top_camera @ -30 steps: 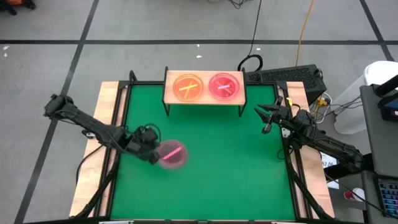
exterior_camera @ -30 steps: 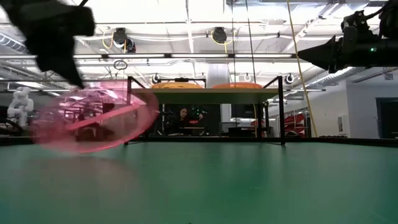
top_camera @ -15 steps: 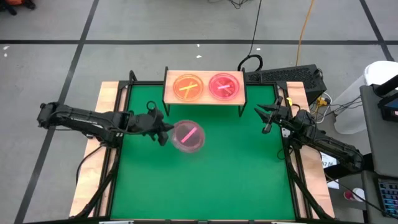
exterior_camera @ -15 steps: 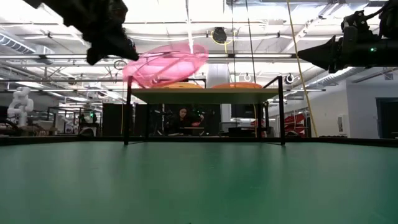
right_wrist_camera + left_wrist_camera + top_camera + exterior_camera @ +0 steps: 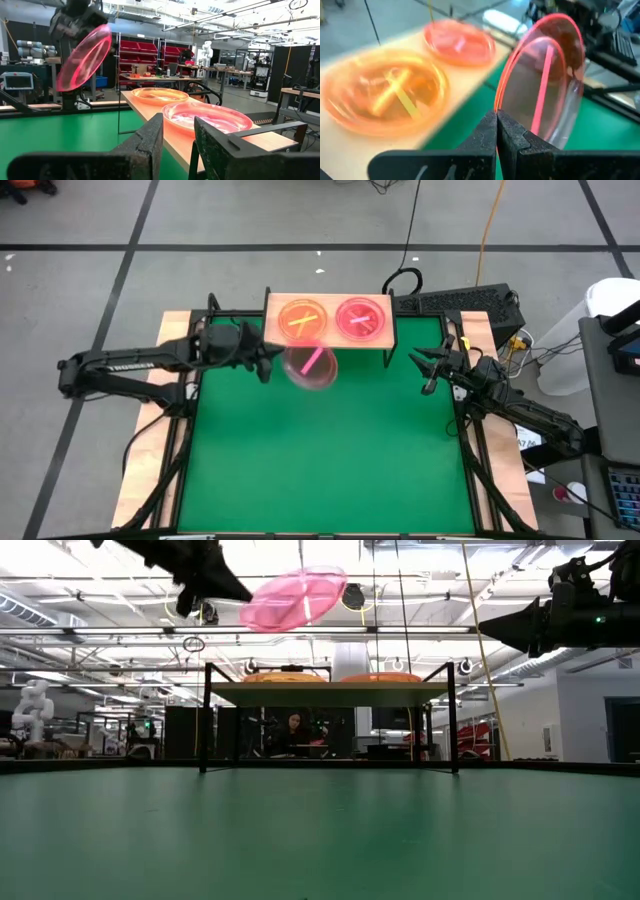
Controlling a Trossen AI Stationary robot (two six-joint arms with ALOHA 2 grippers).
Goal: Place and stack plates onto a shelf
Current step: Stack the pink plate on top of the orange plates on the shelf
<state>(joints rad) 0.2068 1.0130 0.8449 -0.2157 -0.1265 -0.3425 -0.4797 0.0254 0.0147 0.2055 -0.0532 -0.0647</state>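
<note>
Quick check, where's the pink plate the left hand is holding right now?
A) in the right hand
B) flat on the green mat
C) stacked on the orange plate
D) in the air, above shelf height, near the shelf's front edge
D: the left hand grips the pink plate by its rim, tilted in the air above the shelf, by its front edge in the high view.
</note>
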